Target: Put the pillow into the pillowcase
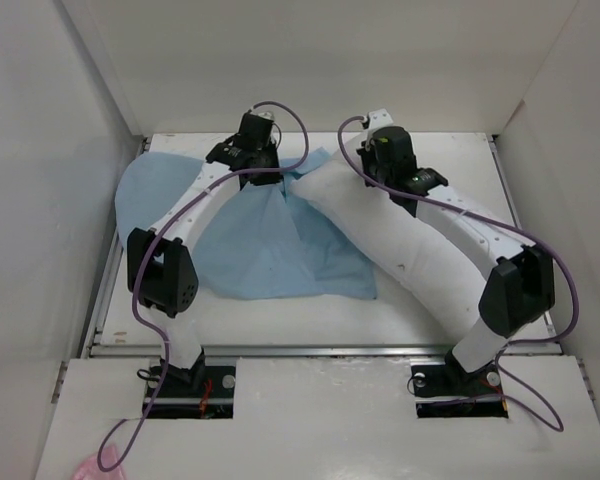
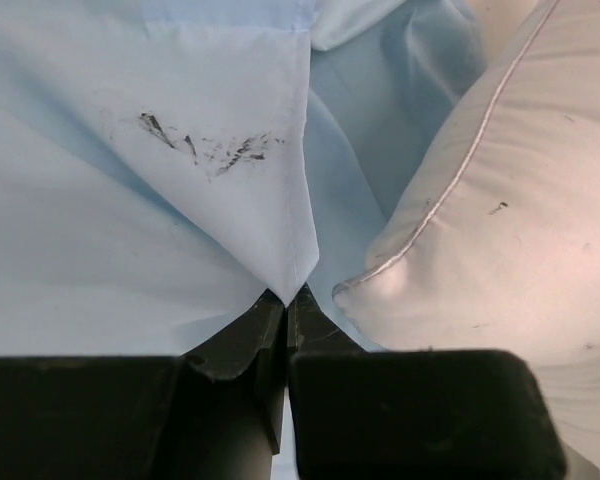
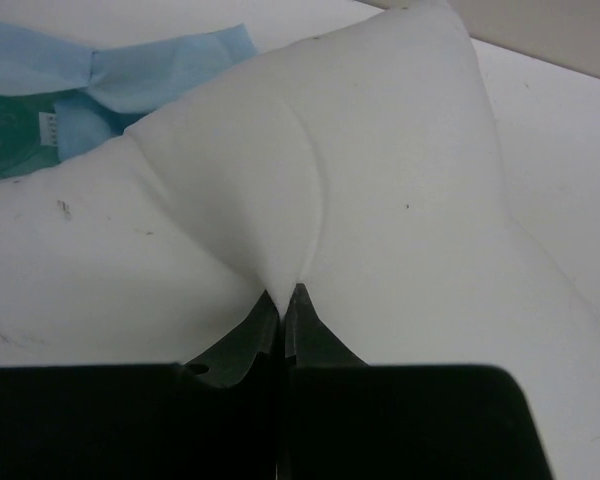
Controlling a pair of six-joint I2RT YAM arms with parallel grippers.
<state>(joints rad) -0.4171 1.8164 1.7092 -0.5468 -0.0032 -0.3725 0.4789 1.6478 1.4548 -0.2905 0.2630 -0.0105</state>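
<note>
On my top view the pillowcase [image 1: 270, 240] lies spread flat on the table [image 1: 310, 320], covering the middle and reaching out toward 10 o'clock. The pillow [image 1: 410, 250] lies beside it, curving from the centre down toward 4 o'clock, and its upper end touches the pillowcase's right edge. My left fingers [image 2: 245, 340] sit at about 11 o'clock, pressed fully together on a pointed fold of the pillowcase edge. The cloth just above that pinch carries some dark smudges. My right fingers [image 3: 235, 350] sit at about 1 o'clock, closed tight on a pinch of pillow fabric, which puckers into creases running up from the tips. At 10 o'clock in the right wrist view I see a teal face of the pillowcase. A pink scrap [image 1: 90, 468] lies at 7 o'clock, off the table.
</note>
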